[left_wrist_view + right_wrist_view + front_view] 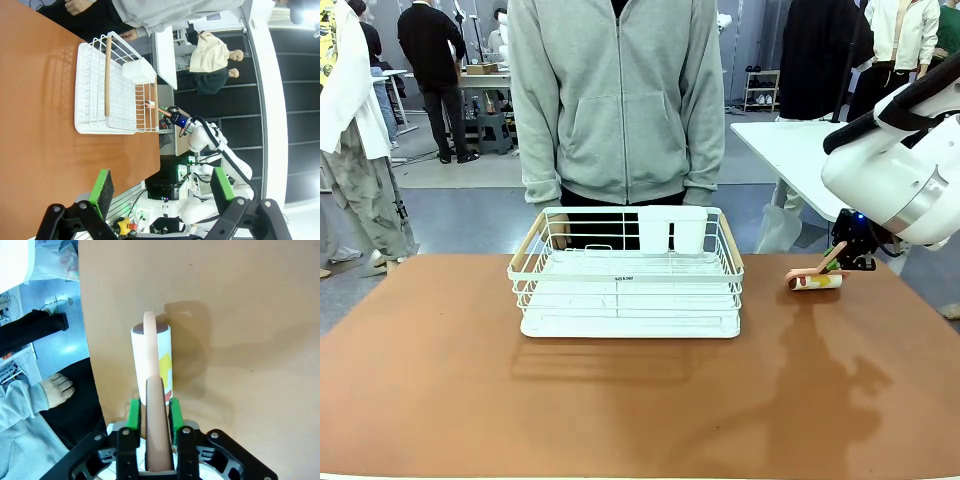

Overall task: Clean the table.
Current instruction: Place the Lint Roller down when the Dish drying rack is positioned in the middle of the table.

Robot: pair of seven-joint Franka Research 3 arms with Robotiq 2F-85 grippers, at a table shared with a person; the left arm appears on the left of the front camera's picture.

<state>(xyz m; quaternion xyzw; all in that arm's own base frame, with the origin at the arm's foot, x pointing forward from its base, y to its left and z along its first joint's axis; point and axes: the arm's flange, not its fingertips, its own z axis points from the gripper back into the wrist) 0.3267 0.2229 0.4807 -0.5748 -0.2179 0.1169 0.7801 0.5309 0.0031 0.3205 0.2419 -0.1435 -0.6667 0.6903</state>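
At right of frame, the right gripper (832, 265) has its jaws clamped on the pink-handled lint roller (816, 279), paper drum resting on the reddish-brown table (640, 400), probably for rolling it clean.

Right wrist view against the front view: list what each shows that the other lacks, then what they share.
Right wrist only: a person's hand off the table edge.
Front only: the whole white dish rack mid-table.
Both: the lint roller lying on the brown table, with the right gripper at it.
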